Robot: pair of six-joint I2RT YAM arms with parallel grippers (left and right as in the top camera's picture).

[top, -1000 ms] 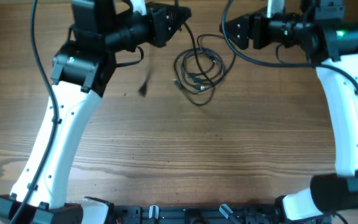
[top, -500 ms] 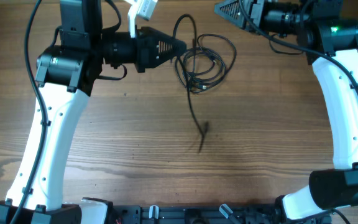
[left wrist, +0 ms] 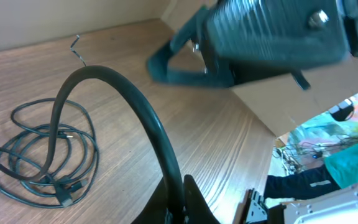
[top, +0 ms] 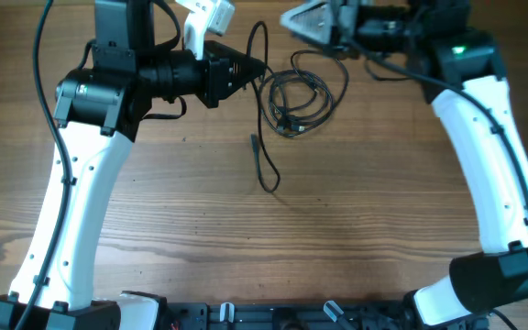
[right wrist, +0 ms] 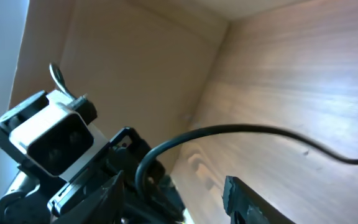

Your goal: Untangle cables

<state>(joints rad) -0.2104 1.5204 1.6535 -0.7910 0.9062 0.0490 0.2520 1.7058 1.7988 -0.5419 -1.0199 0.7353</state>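
On the wooden table the cable bundle lies coiled. Left of it the level left gripper clenches 1 cable. Beyond the bundle the right gripper gapes, released.

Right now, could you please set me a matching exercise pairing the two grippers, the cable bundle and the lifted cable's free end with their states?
Things:
1. left gripper
2. right gripper
3. cable bundle
4. free end of the lifted cable

States:
A. coiled on the table
B. open, holding nothing
C. curled in a hook, apart from the coil
D. shut on the lifted cable

Pairs: 1-D, 2-B, 3-A, 4-C
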